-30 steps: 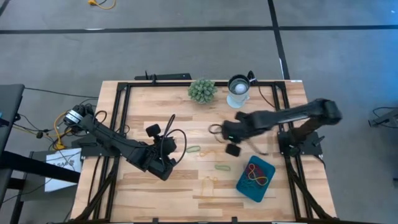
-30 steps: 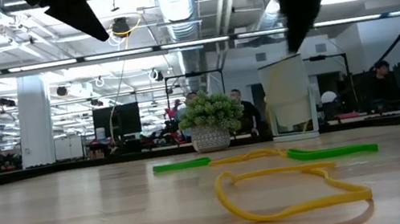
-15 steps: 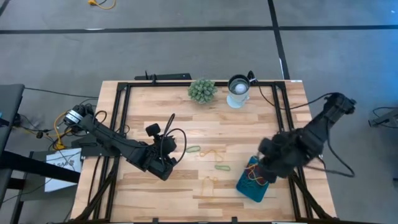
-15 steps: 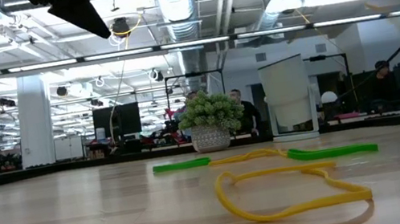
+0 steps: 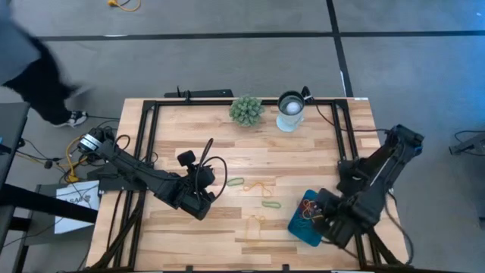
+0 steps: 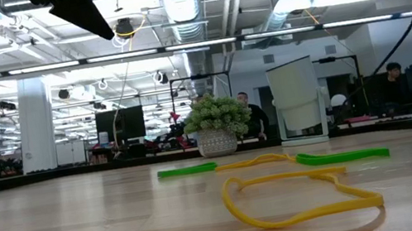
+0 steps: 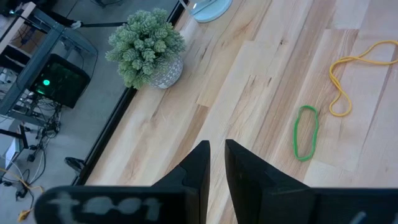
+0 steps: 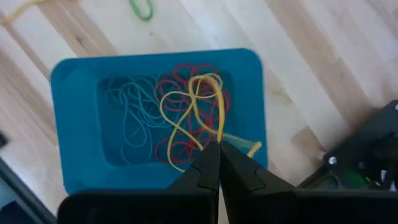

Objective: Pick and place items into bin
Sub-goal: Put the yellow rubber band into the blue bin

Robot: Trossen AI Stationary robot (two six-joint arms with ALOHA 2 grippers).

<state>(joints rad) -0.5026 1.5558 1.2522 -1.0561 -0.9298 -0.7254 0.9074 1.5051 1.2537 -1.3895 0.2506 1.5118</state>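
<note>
The teal bin sits near the table's right front and holds red, blue and yellow rubber bands. My right gripper hangs over it, shut on a yellow band. Loose bands lie flat on the wood: a green one, a yellow one, another green one and another yellow one. My left gripper hovers left of them above the table, with a narrow gap between its fingers and nothing in it. My right gripper pinches a strand of the yellow band at its fingertips, coming from above and pointing down. The band trails below the tips over the heap in the bin. I cannot tell whether its lower loop rests on that heap.
A spiky green plant ball and a round white cup stand at the table's far edge. A black frame borders the tabletop. A person passes on the floor beyond the far left corner.
My right gripper has swung from the table's middle toward the right and near edges. It now stands over the bin, has rolled at the wrist and stays shut. It has left the low view. A person has come into view at the far left.
</note>
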